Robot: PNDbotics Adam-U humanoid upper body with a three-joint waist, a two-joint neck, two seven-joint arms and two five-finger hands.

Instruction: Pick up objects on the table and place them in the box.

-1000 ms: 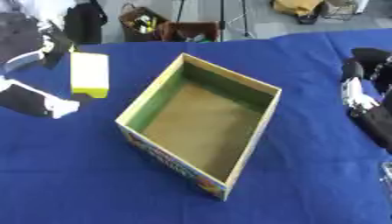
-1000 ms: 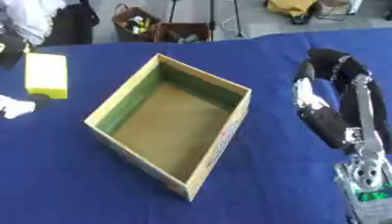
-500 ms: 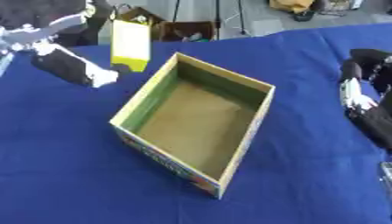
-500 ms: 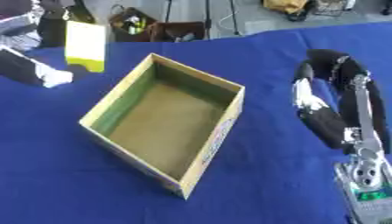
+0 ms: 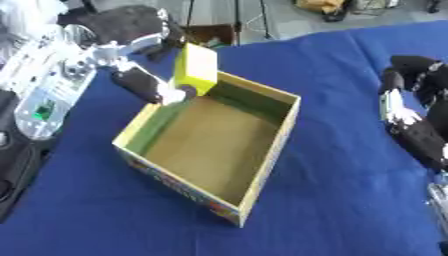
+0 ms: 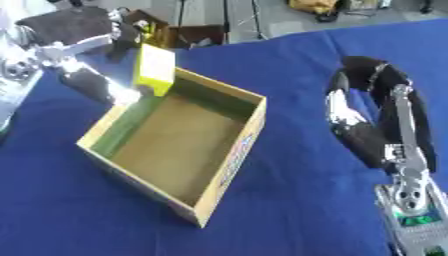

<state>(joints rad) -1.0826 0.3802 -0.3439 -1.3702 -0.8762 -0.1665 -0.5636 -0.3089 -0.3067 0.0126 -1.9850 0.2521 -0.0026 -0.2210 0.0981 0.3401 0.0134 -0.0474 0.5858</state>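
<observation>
A yellow rectangular block (image 5: 196, 69) is clamped upright in the left hand (image 5: 144, 37) over the open cardboard box's (image 5: 262, 155) 11 o'clock corner; the cavity lies toward 5 o'clock (the right hand (image 6: 363, 107), relaxed, rests idle on the blue desk (image 5: 350, 200) at 3 o'clock).

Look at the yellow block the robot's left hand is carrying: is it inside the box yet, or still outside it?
Not inside yet. The yellow block is held by the left hand above the box's far-left corner, and the box's floor is bare.
</observation>
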